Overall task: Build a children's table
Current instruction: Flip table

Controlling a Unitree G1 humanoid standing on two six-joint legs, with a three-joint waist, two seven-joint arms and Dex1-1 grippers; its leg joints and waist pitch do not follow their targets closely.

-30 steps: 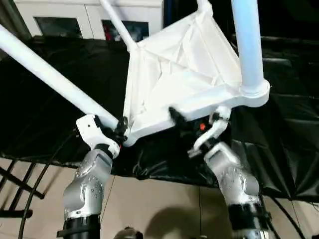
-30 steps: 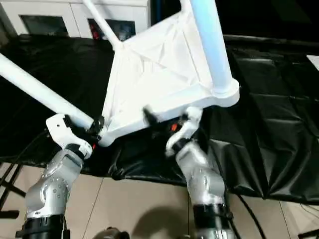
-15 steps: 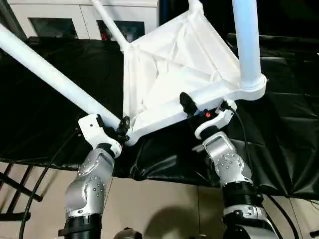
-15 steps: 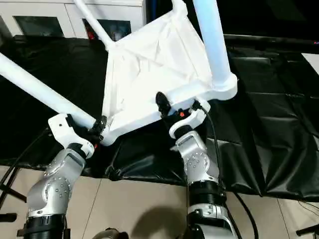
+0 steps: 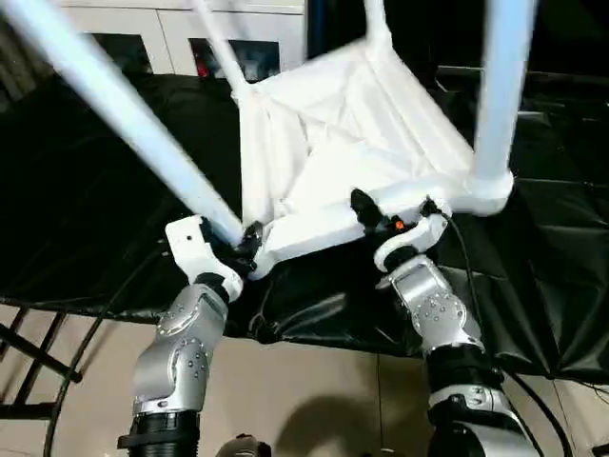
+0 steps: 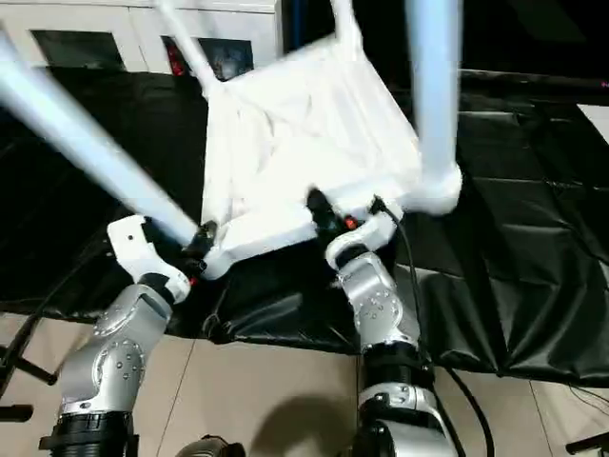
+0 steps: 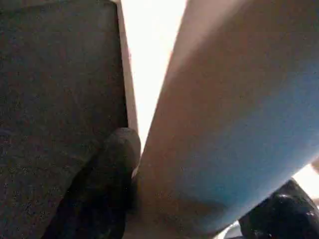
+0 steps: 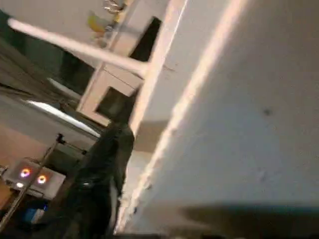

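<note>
Over black cloth [image 5: 86, 190], tabletop [image 5: 333, 152] underside up, legs [image 5: 124, 105] pointing upward

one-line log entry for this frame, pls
stage: table upturned, legs fitted | left gripper: shut on leg near corner | right gripper: shut on tabletop edge

A counter draped in wrinkled black sheeting [image 5: 533, 286] is shown across the middle of the scene, its front edge hanging over a beige tiled floor [image 5: 314, 400]. Behind it, a white cabinet [image 5: 181, 29] with dark glass door panels is seen. A black cable [image 5: 86, 343] and a dark metal frame [image 5: 29, 352] are visible at the lower left.
</note>
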